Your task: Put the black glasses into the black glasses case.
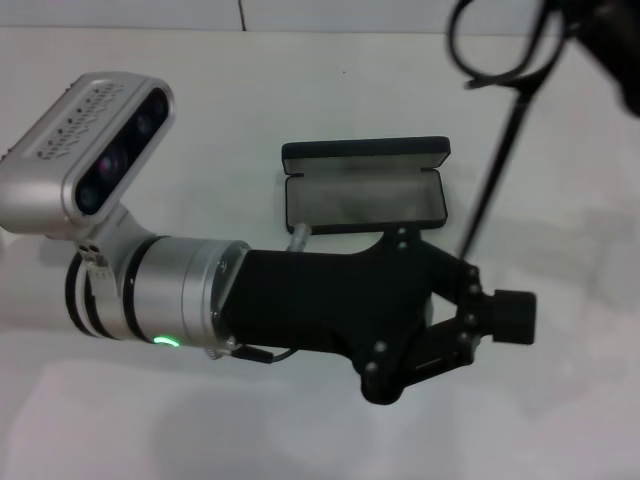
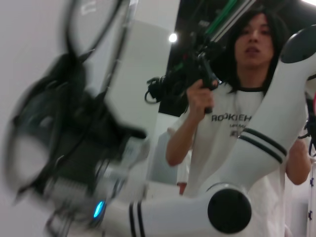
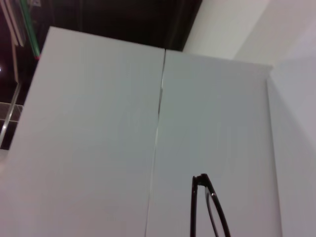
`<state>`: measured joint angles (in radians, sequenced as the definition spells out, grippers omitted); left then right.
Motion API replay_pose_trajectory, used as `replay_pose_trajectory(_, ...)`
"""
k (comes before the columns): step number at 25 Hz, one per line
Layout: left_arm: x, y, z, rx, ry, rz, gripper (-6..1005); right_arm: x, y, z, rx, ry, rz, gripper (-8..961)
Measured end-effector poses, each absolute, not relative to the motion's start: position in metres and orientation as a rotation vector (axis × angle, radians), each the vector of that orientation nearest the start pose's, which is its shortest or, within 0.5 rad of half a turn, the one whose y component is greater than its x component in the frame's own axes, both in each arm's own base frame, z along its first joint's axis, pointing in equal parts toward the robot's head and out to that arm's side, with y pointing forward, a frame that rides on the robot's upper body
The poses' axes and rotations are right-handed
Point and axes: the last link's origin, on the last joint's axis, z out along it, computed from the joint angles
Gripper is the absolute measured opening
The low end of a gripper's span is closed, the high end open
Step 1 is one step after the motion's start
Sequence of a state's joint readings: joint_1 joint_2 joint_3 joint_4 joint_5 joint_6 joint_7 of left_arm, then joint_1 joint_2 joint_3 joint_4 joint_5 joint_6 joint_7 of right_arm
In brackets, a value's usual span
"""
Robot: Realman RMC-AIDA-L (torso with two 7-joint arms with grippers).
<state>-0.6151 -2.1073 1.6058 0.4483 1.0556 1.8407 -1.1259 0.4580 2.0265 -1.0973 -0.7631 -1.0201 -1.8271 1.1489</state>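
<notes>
**Glasses Held High, Case Lying Wide**

The right gripper (image 1: 612, 35) is up at the far right corner of the head view. Only a dark bit of it shows, so you cannot tell how its fingers stand. The black glasses (image 1: 497, 55) hang right beside it, off the table. One round lens ring sits next to the gripper, and a long thin arm of the glasses points down toward the case. In the right wrist view, a bit of the black frame (image 3: 210, 210) pokes up in front of a white wall (image 3: 98, 138).

The left gripper (image 1: 500, 318) reaches across in front of the case, with its fingers nearly shut.

The black glasses case (image 1: 365, 185) lies on the white table (image 1: 200, 420), just behind the left gripper. Its lid is up and the grey inside shows. The glasses are above and to the right of it, not touching it.
</notes>
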Motion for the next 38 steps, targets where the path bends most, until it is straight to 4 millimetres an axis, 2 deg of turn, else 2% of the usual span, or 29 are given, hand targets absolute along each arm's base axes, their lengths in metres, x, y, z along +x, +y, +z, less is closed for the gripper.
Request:
replay_pose_trajectory(4, -0.135, 0.259, -0.059, -2.933, -0.105, -1.754, 38, 0.166, 0.320, 0.048, -2.389, -0.099, 1.608, 58)
replay_pose_trajectory(11, -0.140, 0.264, -0.047, -2.730, -0.160, -1.855, 38, 0.174, 0.321, 0.032, -2.428, -0.062, 1.522, 59)
replay_pose_trajectory(17, -0.142, 0.268, -0.045, -2.681, -0.196, -1.872, 38, 0.179, 0.322, 0.018, -2.494, -0.035, 1.423, 59)
replay_pose_trajectory(28, -0.152, 0.279, -0.045, -2.598, -0.347, -1.836, 39, 0.176, 0.322, 0.004, -2.574, -0.037, 1.358, 59)
replay_pose_trajectory(38, -0.155, 0.282, -0.047, -2.590, -0.377, -1.802, 40, 0.173, 0.323, 0.001, -2.591, -0.048, 1.342, 59)
